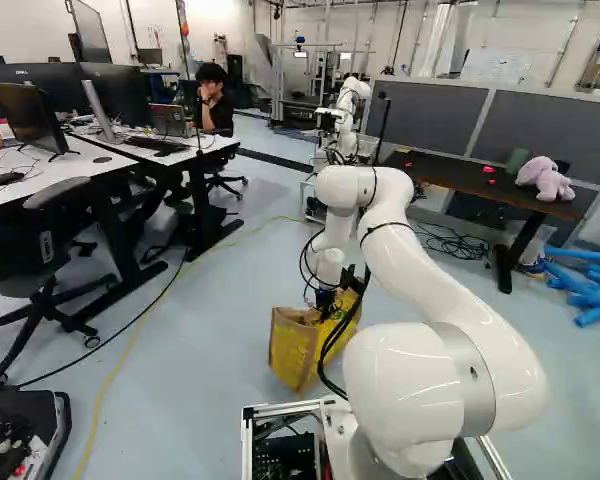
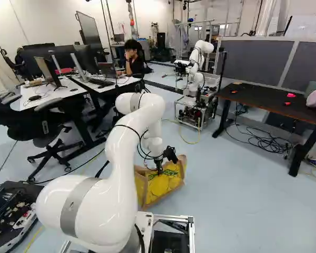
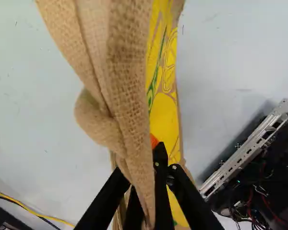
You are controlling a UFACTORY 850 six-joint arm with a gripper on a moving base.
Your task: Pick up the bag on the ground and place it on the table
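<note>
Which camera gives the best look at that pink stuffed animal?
The left base view: the pink stuffed animal shows whole, on the dark table. The right base view cuts it off at the edge; the wrist view misses it.

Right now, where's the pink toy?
At the right of the left base view, the pink toy sits on the dark table, beside a greenish cylinder.

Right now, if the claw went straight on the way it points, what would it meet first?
More of the bag, whose edge the claw appears to grip. Beyond that, probably the floor, though I can't judge how far down the bag reaches.
</note>
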